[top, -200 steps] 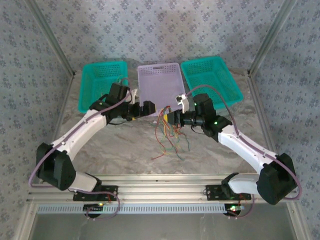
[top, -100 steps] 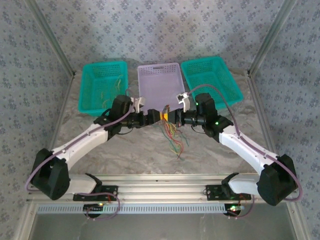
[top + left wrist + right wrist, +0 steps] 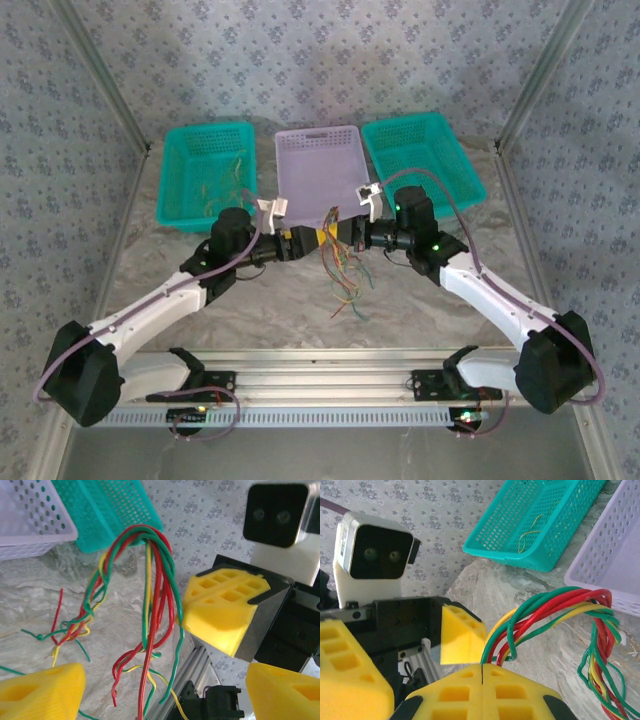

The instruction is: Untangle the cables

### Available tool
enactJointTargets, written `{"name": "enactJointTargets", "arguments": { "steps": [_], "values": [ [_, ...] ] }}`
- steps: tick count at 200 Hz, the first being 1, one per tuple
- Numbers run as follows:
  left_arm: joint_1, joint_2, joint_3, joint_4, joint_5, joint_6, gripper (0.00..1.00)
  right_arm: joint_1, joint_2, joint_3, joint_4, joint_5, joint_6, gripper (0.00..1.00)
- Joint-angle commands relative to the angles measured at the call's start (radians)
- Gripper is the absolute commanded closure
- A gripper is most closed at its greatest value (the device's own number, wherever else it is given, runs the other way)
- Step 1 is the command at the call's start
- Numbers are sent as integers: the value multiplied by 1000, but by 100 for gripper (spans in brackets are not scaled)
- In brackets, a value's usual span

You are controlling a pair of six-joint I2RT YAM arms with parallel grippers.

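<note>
Red, yellow and dark green on the cables (image 3: 150, 595). Bright yellow on the pads of the left gripper (image 3: 162, 695) and the right gripper (image 3: 482, 672). White with black joints on the left arm (image 3: 160, 300) and the right arm (image 3: 490, 290), with purple cords (image 3: 455, 205) alongside. Teal mesh on the left basket (image 3: 167, 180) and the right basket (image 3: 470, 170), pale lilac with punched holes on the middle basket (image 3: 318, 133). Marbled grey-white on the table (image 3: 250, 300). Grey-blue wallpaper (image 3: 300, 60) with a repeating floral motif.

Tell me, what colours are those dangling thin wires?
The cables are red, green and yellow; clearest in the left wrist view.
</note>
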Motion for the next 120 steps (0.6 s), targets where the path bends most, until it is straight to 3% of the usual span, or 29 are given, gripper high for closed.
{"name": "enactJointTargets", "arguments": {
  "steps": [1,40,120],
  "values": [
    [-34,0,-23,109,24,15,19,-7,-29,-1,49,-46,32,100],
    [-62,25,-25,93,16,60,31,-9,-32,-5,80,-69,70,100],
    [-78,26,-25,58,-22,108,66,-11,-35,-15,105,-103,111,100]
  ]
}}
